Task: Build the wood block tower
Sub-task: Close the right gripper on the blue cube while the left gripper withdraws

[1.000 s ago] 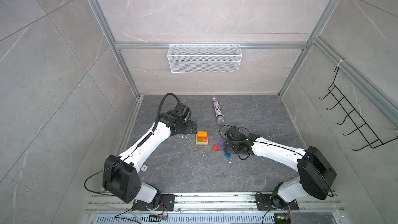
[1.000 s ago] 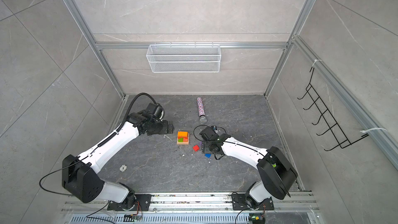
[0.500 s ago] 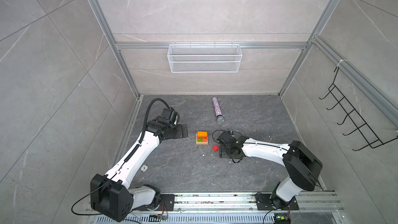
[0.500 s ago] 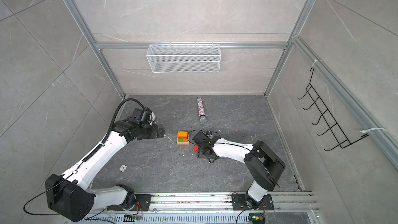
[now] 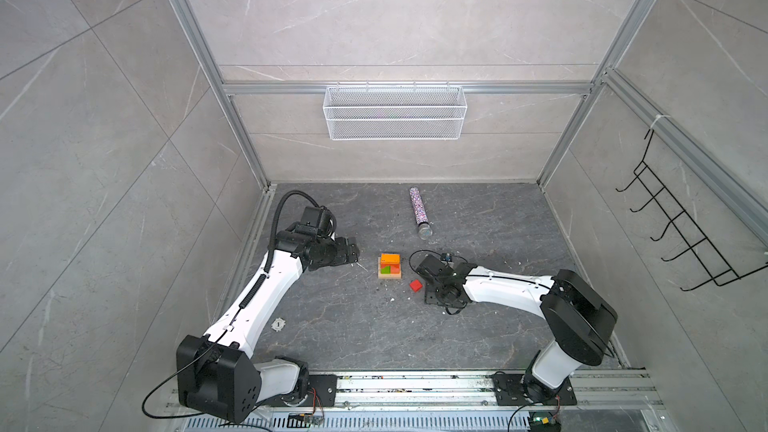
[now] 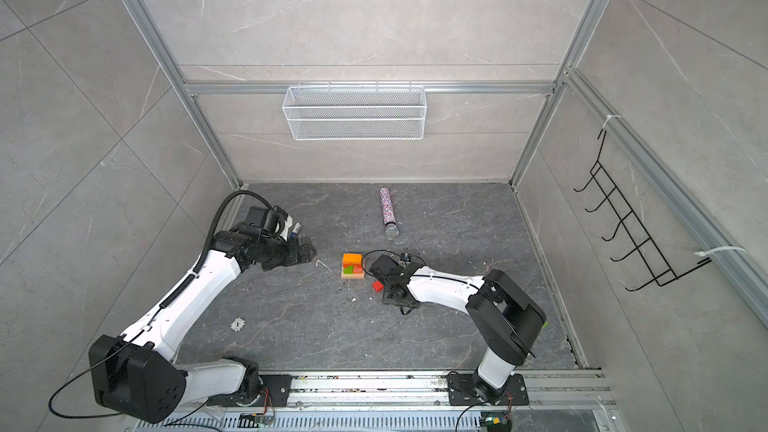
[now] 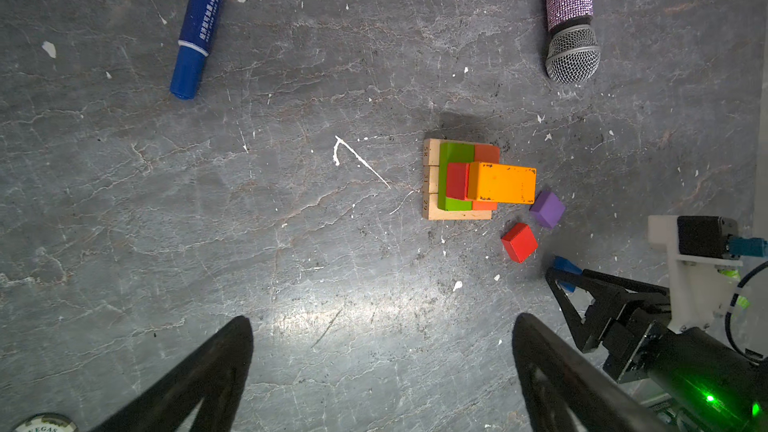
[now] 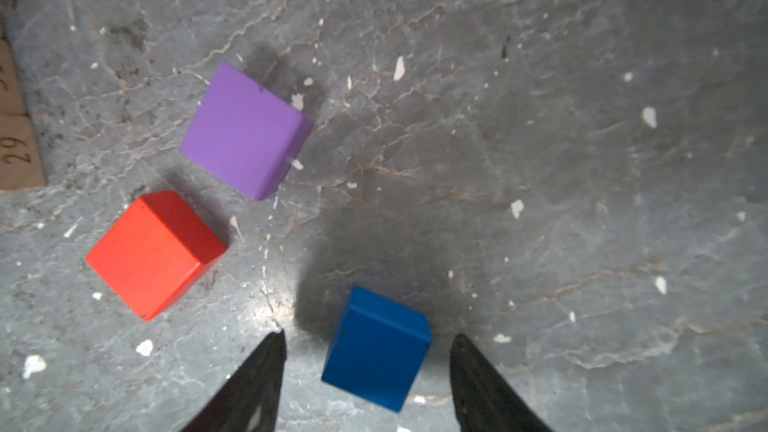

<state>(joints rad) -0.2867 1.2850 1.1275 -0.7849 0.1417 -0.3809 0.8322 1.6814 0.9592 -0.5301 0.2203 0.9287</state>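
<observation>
Both arms have shifted: the left gripper [image 7: 382, 320] has drawn back from the tower [image 7: 469, 180]. The right gripper [image 8: 366, 334] has swung in over the loose cubes, its jaws narrower than before.

Left jaws gape wide with nothing between them. Right jaws straddle the blue cube [image 8: 376, 351], which sits on the floor [image 8: 582, 160]. A sliver of floor shows on either side of it, so they seem not yet clamped, though the frame edge cuts the fingers off lower down.

The tower stands mid-floor between the arms. It has a tan base [image 7: 432, 184] and a green layer [image 7: 455, 153], with a red block [image 7: 457, 180] and an orange block [image 7: 503, 182] above.

Left to place, as I judge it: the blue cube, the red cube [image 8: 153, 255] and the purple cube [image 8: 245, 130], all lying just beside the base.
</observation>
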